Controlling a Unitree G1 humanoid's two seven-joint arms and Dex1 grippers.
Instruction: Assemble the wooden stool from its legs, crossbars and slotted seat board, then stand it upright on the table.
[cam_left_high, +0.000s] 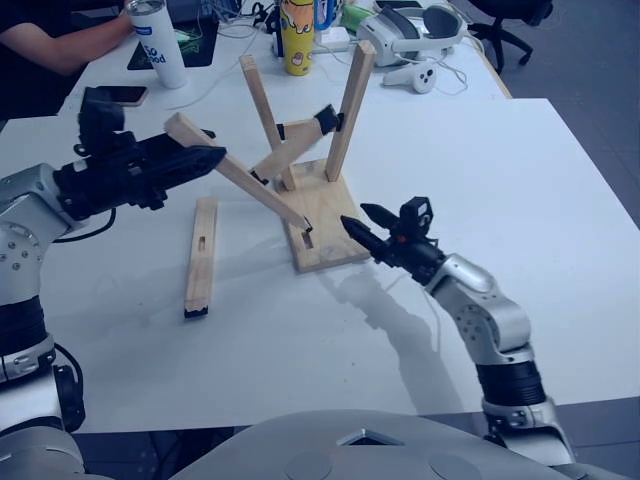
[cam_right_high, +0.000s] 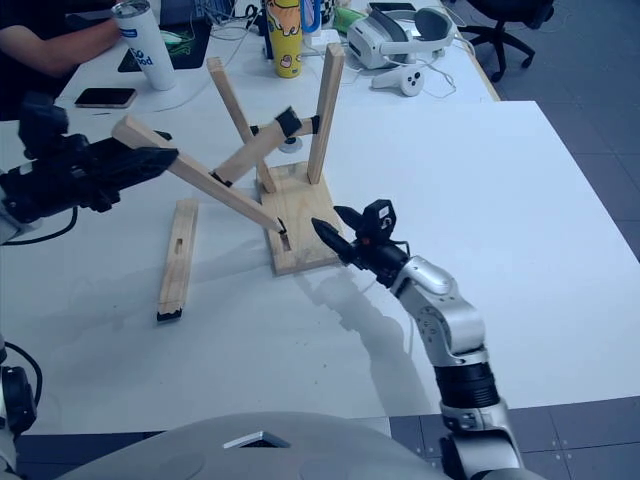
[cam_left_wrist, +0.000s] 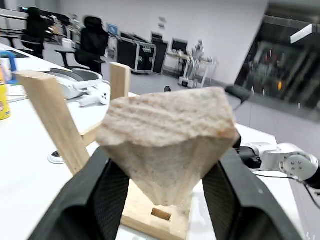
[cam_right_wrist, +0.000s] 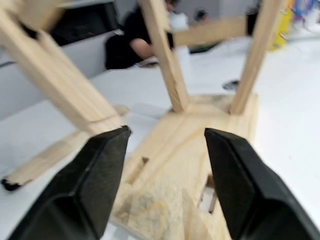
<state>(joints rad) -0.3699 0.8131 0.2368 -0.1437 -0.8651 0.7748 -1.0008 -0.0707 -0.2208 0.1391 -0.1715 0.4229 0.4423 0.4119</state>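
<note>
White office table (cam_left_high: 520, 180) | left jaws hold leg (cam_left_high: 255, 188) | right jaws wide near board (cam_left_high: 325, 215)

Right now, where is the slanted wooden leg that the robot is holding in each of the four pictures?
Left eye view: slanted leg, left of centre, in the left hand.
Right eye view: leg, left of centre.
Left wrist view: leg end-on, between the fingers.
Right wrist view: leg slanting down past the right hand.
Shared landmark: the seat board at its lower end.

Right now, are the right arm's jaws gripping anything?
No, the right jaws stand open, clamped on nothing, near the seat board.
</note>
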